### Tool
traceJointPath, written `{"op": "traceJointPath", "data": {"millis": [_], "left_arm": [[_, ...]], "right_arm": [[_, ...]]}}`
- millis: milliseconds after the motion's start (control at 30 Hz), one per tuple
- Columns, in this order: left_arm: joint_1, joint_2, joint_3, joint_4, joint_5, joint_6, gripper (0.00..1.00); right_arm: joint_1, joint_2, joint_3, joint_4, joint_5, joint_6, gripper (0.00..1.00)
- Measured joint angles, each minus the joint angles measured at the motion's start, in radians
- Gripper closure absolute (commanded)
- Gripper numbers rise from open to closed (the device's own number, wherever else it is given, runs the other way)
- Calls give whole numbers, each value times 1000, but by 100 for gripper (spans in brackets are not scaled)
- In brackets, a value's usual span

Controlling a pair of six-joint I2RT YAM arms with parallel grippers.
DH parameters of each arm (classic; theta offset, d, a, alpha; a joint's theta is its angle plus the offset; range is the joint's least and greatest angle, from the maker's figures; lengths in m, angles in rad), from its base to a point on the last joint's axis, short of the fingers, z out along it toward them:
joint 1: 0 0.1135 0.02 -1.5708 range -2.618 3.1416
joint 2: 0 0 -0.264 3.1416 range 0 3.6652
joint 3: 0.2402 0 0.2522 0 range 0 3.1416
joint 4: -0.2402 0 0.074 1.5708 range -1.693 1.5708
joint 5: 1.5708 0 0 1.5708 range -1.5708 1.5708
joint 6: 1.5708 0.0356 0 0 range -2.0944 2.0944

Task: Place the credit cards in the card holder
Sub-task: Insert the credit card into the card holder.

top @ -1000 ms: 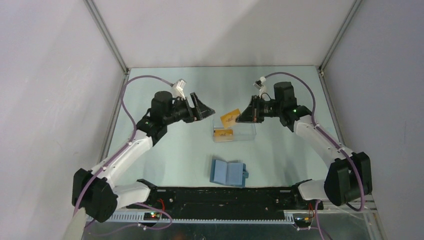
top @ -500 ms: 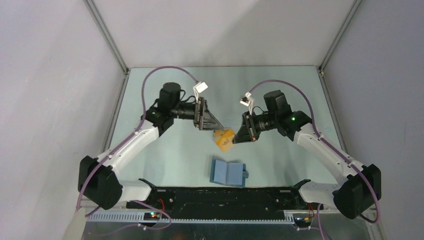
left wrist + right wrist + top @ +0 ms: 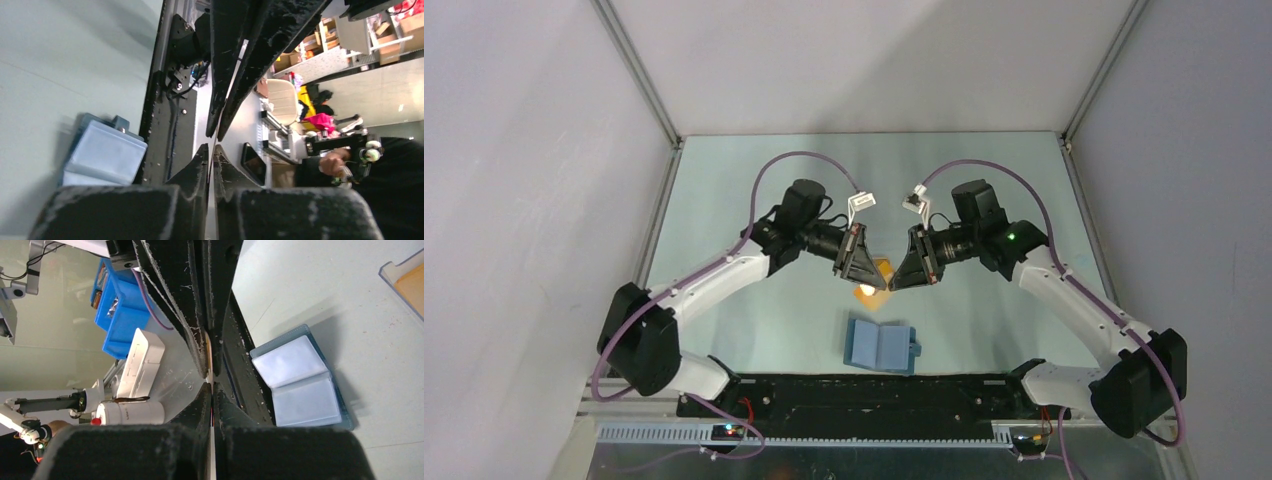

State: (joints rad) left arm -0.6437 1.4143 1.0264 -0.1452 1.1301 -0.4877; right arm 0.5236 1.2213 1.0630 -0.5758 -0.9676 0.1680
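Observation:
An orange-gold credit card (image 3: pixel 882 268) hangs above the table between both grippers. My right gripper (image 3: pixel 894 283) is shut on its right edge, and my left gripper (image 3: pixel 871 281) is shut on its left edge. Through the right wrist camera the card (image 3: pixel 210 376) is a thin edge-on line running from my right gripper (image 3: pixel 212 388) into the left fingers (image 3: pixel 200 357). In the left wrist view my left gripper (image 3: pixel 210 150) pinches the same thin edge. The blue card holder (image 3: pixel 881 345) lies open on the table just nearer than the grippers, its pale pockets up (image 3: pixel 300 385) (image 3: pixel 102 155).
A clear plastic box (image 3: pixel 400 271) with another orange card (image 3: pixel 412 287) in it sits on the table behind the grippers. From above it is mostly hidden, with an orange patch (image 3: pixel 864 292) showing under the left gripper. The black base rail (image 3: pixel 874 390) runs along the near edge.
The right gripper carried the card from over the box toward the near edge, then held still. The left arm swung right to meet it, and its jaws closed on the card's other edge.

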Motion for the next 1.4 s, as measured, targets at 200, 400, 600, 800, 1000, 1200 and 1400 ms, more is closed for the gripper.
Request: {"op": "traceJointPath", "data": {"millis": [200, 400, 600, 800, 1000, 1200, 1400], "left_arm": [[-1, 10, 0, 9, -11, -3, 100], [3, -120, -146, 186, -168, -155, 100], [10, -296, -333, 777, -270, -562, 100], [-9, -281, -288, 1408, -288, -933, 100], [-43, -303, -175, 1582, -260, -1057, 100], [-72, -382, -83, 1620, -235, -1101, 100], [-98, -447, -76, 1629, -233, -1102, 100]], "right_arm": [[-11, 0, 2, -3, 8, 34, 36], [-103, -76, 3, 47, 83, 138, 4], [-228, -249, 2, 236, 31, 303, 3], [-254, -271, 1, 376, -44, 434, 3], [-257, -271, 1, 394, -74, 461, 3], [-257, -272, 1, 389, -90, 459, 3], [-257, -279, 1, 367, -93, 440, 3]]}}
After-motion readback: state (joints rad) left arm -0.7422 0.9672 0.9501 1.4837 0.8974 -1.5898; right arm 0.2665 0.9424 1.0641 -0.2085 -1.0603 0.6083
